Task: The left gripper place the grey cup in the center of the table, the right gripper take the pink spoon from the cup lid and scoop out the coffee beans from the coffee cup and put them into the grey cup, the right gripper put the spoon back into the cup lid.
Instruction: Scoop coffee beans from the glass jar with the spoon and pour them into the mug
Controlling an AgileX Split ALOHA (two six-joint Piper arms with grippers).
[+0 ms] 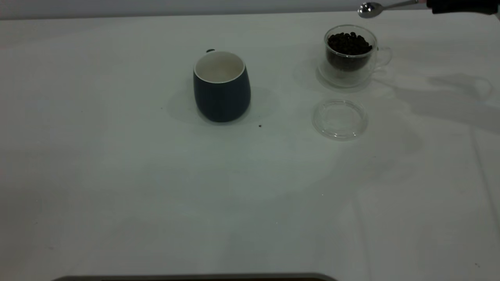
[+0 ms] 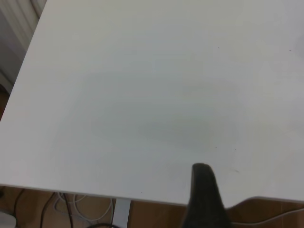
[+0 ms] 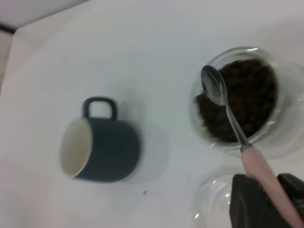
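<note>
The grey cup (image 1: 222,88) stands upright near the table's middle, white inside; it also shows in the right wrist view (image 3: 102,146). The glass coffee cup (image 1: 349,54) full of coffee beans stands at the back right, also in the right wrist view (image 3: 240,99). The clear cup lid (image 1: 340,118) lies in front of it, with nothing on it. My right gripper (image 3: 273,197) is shut on the pink-handled spoon (image 3: 235,126). It holds the metal bowl (image 1: 370,9) above the coffee cup. Of the left gripper, only one dark finger (image 2: 205,199) shows, over the table's edge.
A loose coffee bean (image 1: 260,125) lies on the white table just right of the grey cup. A dark edge (image 1: 195,278) runs along the front of the exterior view.
</note>
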